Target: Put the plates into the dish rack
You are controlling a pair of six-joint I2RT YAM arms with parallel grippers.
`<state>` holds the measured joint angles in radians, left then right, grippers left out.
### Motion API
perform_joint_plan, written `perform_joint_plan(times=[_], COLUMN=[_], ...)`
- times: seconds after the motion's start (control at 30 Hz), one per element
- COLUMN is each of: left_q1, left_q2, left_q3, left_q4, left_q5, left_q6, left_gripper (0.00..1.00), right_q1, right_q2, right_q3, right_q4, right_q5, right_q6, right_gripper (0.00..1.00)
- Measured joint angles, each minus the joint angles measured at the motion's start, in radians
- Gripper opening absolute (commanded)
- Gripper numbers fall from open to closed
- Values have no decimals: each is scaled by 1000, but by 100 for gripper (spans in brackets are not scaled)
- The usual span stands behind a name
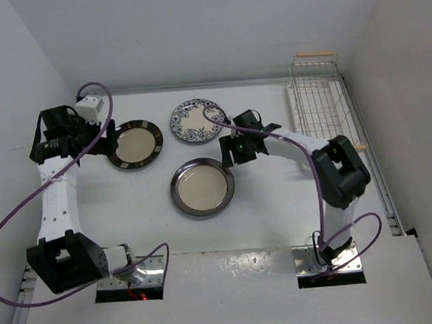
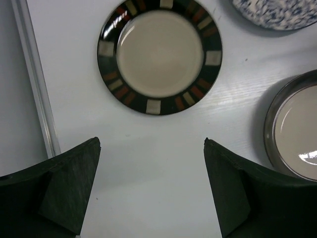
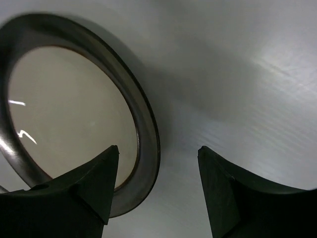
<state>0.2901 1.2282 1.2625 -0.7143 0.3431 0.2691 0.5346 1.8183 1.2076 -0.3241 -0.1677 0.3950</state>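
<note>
Over white matte tabletop (image 1: 278, 202), all crockery flat, well clear of white wire dish rack with wooden handles (image 1: 319, 99) at far-right edge.
Top: blue-and-white floral plate (image 1: 196, 121), dark-rimmed cream-centred plate (image 1: 135, 145), glossy grey-rimmed plate (image 1: 201, 187); bare room between. Left wrist: left gripper (image 2: 151, 141) spread wide, empty, short of the dark rim. Right wrist: right gripper (image 3: 158, 148) parted, straddling the grey rim; contact unclear.
</note>
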Motion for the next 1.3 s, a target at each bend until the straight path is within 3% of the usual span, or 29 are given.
perform_joint_plan(times=[0.13,0.27,0.37,0.4,0.47,0.6,0.77,1.0,1.17,1.3], left_q1=[26,45,57,62,71,75,75,76,76,76], left_q2=[47,57,57,57,57,57,60,84,94,97], left_q3=[-72,-142,-148,-148,-148,-148,-148,-148,-148,-148], left_q4=[5,2,5,9,13,14,15,18,19,20], left_q5=[-45,-46,-39,-35,-26,-11,11,28,31,33], left_q6=[-21,-43,-47,-48,-51,-54,-56,-61,-61,-61], left_gripper=[88,88,88,88,88,89,89,89,89,89], right_q1=[-2,-16,-26,-29,-42,-64,-87,-197,-361,-514], right_q2=[87,102,136,149,164,170,60,-321,-477,-559], right_q3=[-70,-115,-128,-135,-162,-214,-215,5,253,319], right_q4=[21,80,146,167,218,260,172,-43,-69,-62], right_q5=[-97,-225,-319,-349,-409,-522,-532,-262,-14,207], right_q6=[50,72,87,97,130,175,153,5,-118,-281], right_gripper=[65,53,31,15,0,0,0,0,0,0])
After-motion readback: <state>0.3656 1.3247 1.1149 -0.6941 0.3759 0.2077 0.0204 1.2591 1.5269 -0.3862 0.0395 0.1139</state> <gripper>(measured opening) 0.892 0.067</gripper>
